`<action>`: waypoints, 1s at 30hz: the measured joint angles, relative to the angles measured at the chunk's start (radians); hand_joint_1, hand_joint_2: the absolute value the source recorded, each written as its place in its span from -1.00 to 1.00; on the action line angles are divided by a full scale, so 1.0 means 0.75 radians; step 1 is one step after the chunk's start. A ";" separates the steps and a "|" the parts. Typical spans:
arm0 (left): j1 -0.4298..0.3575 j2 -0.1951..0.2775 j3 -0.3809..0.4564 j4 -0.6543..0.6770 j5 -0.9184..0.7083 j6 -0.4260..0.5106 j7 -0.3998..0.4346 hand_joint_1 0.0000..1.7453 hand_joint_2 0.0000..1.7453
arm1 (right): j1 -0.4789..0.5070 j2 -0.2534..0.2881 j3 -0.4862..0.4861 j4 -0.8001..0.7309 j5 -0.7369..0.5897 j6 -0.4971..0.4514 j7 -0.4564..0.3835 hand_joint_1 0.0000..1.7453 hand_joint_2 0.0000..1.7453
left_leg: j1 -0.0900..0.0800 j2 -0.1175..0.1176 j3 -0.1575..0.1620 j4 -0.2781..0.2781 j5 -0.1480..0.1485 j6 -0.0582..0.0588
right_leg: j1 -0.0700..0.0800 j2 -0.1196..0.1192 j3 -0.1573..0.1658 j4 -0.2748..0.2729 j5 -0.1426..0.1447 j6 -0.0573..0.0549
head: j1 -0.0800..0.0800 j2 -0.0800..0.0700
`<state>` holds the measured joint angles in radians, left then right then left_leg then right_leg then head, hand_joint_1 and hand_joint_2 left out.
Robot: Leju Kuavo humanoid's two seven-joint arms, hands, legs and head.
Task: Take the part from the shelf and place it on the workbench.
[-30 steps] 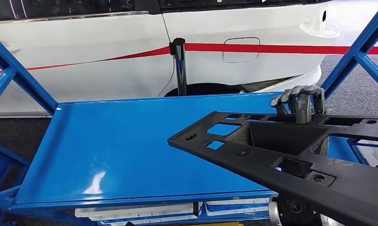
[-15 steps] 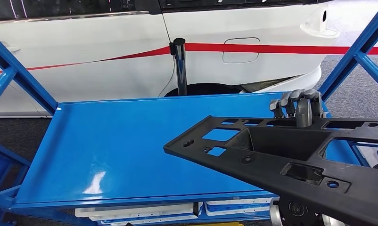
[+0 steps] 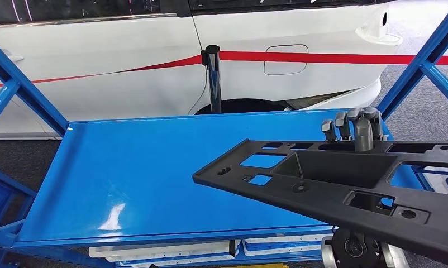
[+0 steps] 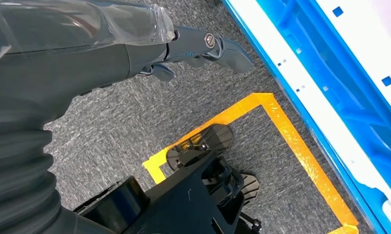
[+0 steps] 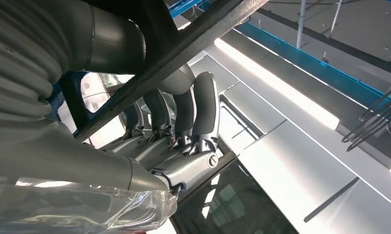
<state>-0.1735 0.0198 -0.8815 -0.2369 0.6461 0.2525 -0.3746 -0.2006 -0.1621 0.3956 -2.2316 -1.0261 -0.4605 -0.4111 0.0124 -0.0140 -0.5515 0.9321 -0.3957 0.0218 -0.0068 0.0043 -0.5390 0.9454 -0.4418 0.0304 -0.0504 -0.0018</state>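
Now your right hand (image 3: 353, 127) grips the black part (image 3: 333, 181) by its far edge, carrying it above the workbench's (image 3: 127, 167) right end, not yet set down. Lowering and release remain. Your left hand (image 4: 193, 48) hangs empty, fingers loosely apart. No readable writing shows.

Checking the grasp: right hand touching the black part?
Touching. In the head view the right hand's fingers curl over the black part's far edge.
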 joint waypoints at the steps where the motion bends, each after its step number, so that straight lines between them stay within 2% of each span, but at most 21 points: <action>1: 0.000 0.000 0.001 0.000 0.000 0.001 0.001 -1.00 1.00 | 0.001 0.000 -0.002 0.000 -0.003 0.001 -0.002 1.00 1.00 | 0.000 0.000 0.000 0.000 0.000 0.000 | 0.000 0.000 0.000 0.000 0.000 0.000 | 0.000 0.000; 13: -0.001 0.000 0.022 0.000 -0.012 0.003 0.003 -1.00 1.00 | 0.013 0.002 -0.011 0.000 -0.040 0.004 -0.030 1.00 1.00 | 0.000 0.000 0.000 0.000 0.000 0.000 | 0.000 0.000 0.000 0.000 0.000 0.000 | 0.000 0.000; 18: -0.002 0.000 0.022 0.000 -0.022 0.004 0.026 -1.00 1.00 | 0.019 0.008 -0.013 0.017 -0.092 -0.034 -0.018 1.00 1.00 | 0.000 0.000 -0.001 0.000 0.000 0.000 | 0.000 0.000 0.000 0.000 0.000 0.000 | 0.000 0.000; 23: -0.014 -0.002 0.022 0.000 -0.046 0.002 0.059 -1.00 1.00 | 0.013 0.035 -0.007 0.142 -0.145 -0.095 0.026 1.00 1.00 | 0.000 -0.001 -0.001 0.000 0.000 0.000 | 0.000 -0.001 0.000 0.000 0.000 0.000 | 0.000 0.000; 30: -0.025 -0.008 0.022 0.000 -0.068 0.008 0.086 -1.00 1.00 | -0.005 0.080 0.004 0.370 -0.154 -0.139 0.010 1.00 1.00 | 0.000 -0.001 -0.001 0.000 0.000 0.000 | 0.000 -0.001 0.000 0.000 0.000 0.000 | 0.000 0.000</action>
<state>-0.1921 0.0140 -0.8648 -0.2369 0.5955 0.2582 -0.3102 -0.2041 -0.1021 0.3983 -1.9541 -1.1418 -0.5647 -0.4034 0.0124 -0.0148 -0.5524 0.9320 -0.3956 0.0217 -0.0068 0.0037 -0.5389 0.9456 -0.4418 0.0304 -0.0504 -0.0017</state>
